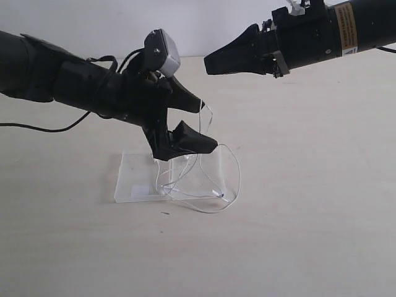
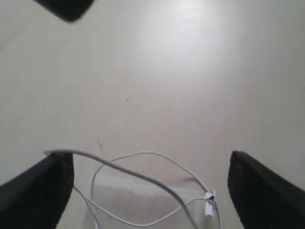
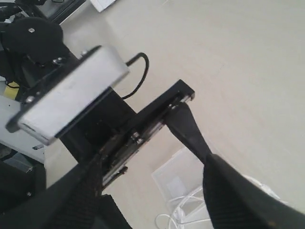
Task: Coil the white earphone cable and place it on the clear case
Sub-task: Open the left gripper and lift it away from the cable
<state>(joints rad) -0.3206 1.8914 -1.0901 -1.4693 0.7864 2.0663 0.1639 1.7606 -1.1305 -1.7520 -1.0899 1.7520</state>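
The clear case [image 1: 133, 170] lies flat on the table with a small white label [image 1: 141, 190] on its near-left half. Loose loops of the white earphone cable [image 1: 213, 189] rest on the case's right half and spill past its edge. One strand rises and hangs hooked over the tip of one finger of my left gripper [image 1: 207, 127]. That gripper hovers open above the case; nothing is clamped between its fingers. In the left wrist view the strand [image 2: 143, 177] crosses between the fingers, above the case [image 2: 124, 195]. My right gripper [image 1: 207, 64] is open, high up and apart from the cable.
The pale table [image 1: 309, 204] spreads round the case. A black cord [image 1: 37, 129] trails from the left arm. From the right wrist camera the left arm's camera housing [image 3: 71, 95] shows close by, with the case [image 3: 164, 174] and cable [image 3: 186, 210] below.
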